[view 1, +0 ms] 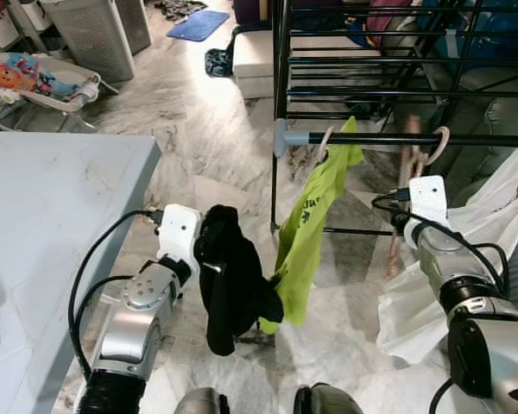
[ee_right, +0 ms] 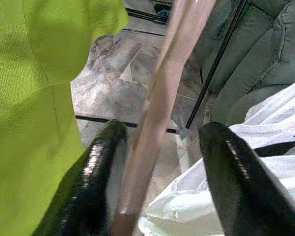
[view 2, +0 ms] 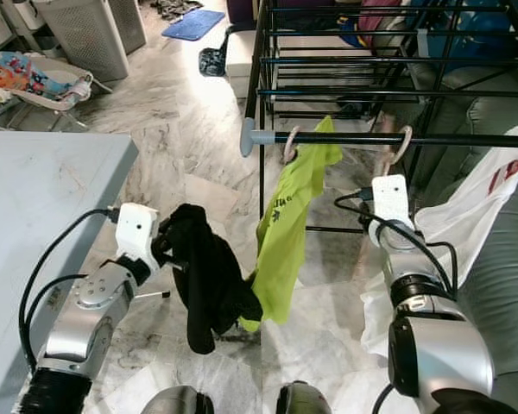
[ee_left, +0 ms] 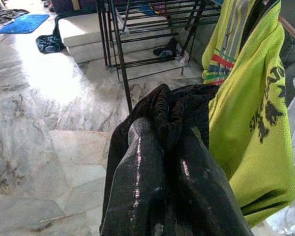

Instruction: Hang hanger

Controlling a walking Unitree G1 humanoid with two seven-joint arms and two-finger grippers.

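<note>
A black drying rack rod (view 1: 371, 138) carries a lime-green shirt (view 1: 315, 216) on a pale hanger hook (view 1: 325, 142). A bare pink hanger (ee_right: 157, 98) hangs blurred further right, its hook (view 1: 438, 138) over the rod. My right gripper (ee_right: 163, 129) is open below the rod, one finger on each side of the pink hanger's arm, which runs closer to one finger (ee_right: 96, 167). My left gripper (ee_left: 160, 132) is held low, left of the shirt, shut on a bunched black garment (view 1: 229, 285) that droops from it and touches the shirt's lower edge.
A grey table (view 1: 52, 216) stands at my left. A white bag or sheet (view 1: 492, 233) and a grey sofa (view 2: 501, 285) are at the right. The rack's black frame (view 1: 371, 52) fills the space ahead. Open marble floor (view 1: 198, 121) lies between table and rack.
</note>
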